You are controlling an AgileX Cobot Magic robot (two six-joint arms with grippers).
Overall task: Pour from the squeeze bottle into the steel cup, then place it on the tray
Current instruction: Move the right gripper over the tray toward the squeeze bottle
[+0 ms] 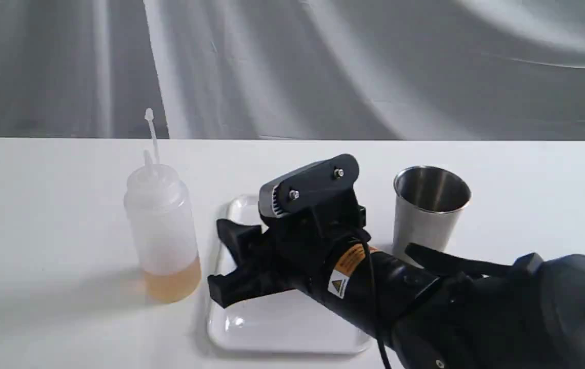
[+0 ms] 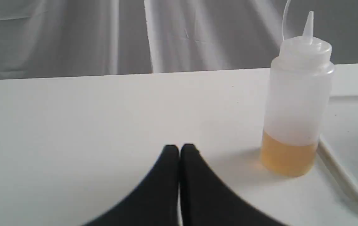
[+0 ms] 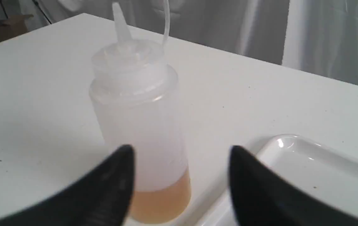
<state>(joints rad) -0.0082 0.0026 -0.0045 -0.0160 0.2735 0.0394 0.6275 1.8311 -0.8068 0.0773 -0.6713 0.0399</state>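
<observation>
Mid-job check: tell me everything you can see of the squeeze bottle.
The squeeze bottle is a translucent white plastic cylinder with a domed cap, a thin nozzle and a tethered tip cap standing up. Orange liquid fills only its bottom part. It stands upright on the table, beside the tray, not on it. The open right gripper faces it close by, apparently not touching.

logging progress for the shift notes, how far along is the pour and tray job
Done: nothing; the squeeze bottle stands upright on the table beside the tray, ungripped. In hand: the right gripper, open, hangs over the tray facing the bottle. To do: grasp it, pour into the steel cup, set it on the tray.
</observation>
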